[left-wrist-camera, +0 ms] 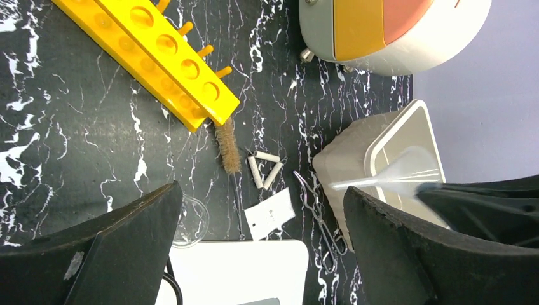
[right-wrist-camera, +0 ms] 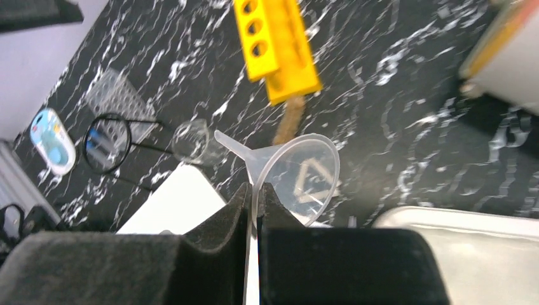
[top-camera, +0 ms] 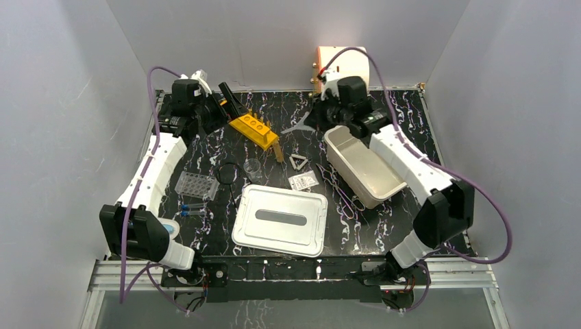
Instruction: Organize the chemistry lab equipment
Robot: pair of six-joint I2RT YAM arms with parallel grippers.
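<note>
Clear plastic funnel, wide-coned with a thin slanted stem, hangs above the black marbled table near the white tub's far end. The right gripper pinches its rim between nearly closed jaws. The left gripper gapes wide, holding nothing.

the black marbled table carries a white tub at the right and a flat lid near the front. a yellow tube rack lies toward the back. a clear well plate, blue-capped vials, tiny clear beaker, white triangle and wire tongs lie spread between.

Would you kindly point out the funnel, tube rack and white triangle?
funnel [right-wrist-camera: 296,166]: right wrist view, its clear cone.
tube rack [top-camera: 255,128]: top view, its upper face.
white triangle [left-wrist-camera: 255,172]: left wrist view, its left bar.
</note>
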